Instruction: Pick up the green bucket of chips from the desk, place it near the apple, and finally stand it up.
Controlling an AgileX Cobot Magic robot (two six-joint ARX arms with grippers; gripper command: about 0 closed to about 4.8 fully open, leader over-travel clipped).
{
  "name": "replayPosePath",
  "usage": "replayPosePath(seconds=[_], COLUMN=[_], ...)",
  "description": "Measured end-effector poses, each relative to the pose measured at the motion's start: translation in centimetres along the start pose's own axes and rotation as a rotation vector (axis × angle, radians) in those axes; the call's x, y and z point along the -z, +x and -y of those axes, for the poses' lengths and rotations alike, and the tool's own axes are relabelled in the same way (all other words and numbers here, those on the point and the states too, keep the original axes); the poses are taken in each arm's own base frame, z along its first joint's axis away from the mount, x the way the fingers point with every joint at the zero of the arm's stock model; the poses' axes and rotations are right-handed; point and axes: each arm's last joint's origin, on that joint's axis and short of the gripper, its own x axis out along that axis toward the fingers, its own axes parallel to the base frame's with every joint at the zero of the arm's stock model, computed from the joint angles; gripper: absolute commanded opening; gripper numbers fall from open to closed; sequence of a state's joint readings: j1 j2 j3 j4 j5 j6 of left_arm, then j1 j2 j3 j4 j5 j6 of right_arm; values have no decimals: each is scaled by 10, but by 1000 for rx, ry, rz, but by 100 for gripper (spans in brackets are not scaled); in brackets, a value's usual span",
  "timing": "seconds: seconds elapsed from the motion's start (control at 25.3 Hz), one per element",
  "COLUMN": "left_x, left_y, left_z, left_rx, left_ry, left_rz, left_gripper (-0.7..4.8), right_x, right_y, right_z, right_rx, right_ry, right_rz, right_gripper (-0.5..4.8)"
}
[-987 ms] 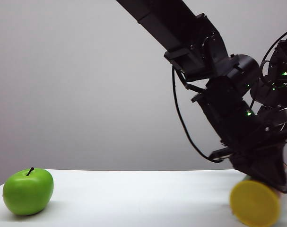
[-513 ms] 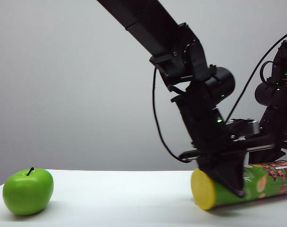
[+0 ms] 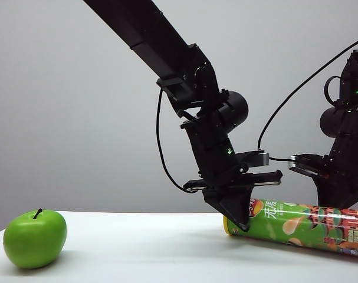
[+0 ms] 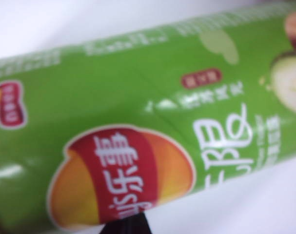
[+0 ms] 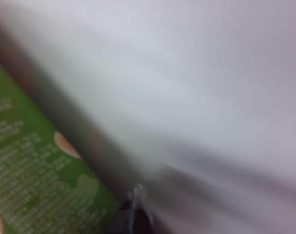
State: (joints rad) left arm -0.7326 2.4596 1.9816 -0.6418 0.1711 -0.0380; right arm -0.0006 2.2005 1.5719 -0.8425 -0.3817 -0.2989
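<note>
White worktop (image 3: 137,247) runs under a plain grey wall. On its right part the green bucket of chips (image 3: 299,227) lies on its side, lid end toward the middle, far end sloping slightly down toward the right edge. The left wrist view shows its logo and Chinese lettering close up (image 4: 133,161); the right wrist view catches a blurred strip of green label (image 5: 35,195) beside pale surface. The left gripper (image 3: 240,221) points down at the can's lid end, jaws closed on nothing. The right gripper (image 3: 338,197) reaches down behind the can's far end, jaws closed with nothing in them. The apple (image 3: 35,238) sits at the far left, well apart from the can.
</note>
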Motion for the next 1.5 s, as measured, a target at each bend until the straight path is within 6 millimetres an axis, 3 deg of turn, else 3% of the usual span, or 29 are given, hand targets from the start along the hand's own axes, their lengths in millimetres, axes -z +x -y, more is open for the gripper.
replayPosePath(seconds=[0.63,1.03,1.15,1.34,1.38,1.5], left_x=[-15,-20,-23,-30,-29,-17], left_y=[-3,-9,-38,-135,-147,-218], left_z=[-10,-12,-20,-32,-33,-41], left_rx=[-55,-35,-48,-83,-91,-137], left_ry=[2,17,20,23,28,27], left_rz=[153,197,171,233,232,244], left_gripper=[-5,-5,-5,-5,-5,-5], right_x=[13,15,13,14,13,12], right_y=[-12,-21,-42,-88,-94,-114], right_z=[-15,-17,-20,-32,-35,-48], right_rx=[-103,-157,-99,-17,-22,-133], right_ry=[92,109,105,76,69,43], right_rz=[-117,-95,-43,84,110,218], right_gripper=[-5,-5,-5,-5,-4,7])
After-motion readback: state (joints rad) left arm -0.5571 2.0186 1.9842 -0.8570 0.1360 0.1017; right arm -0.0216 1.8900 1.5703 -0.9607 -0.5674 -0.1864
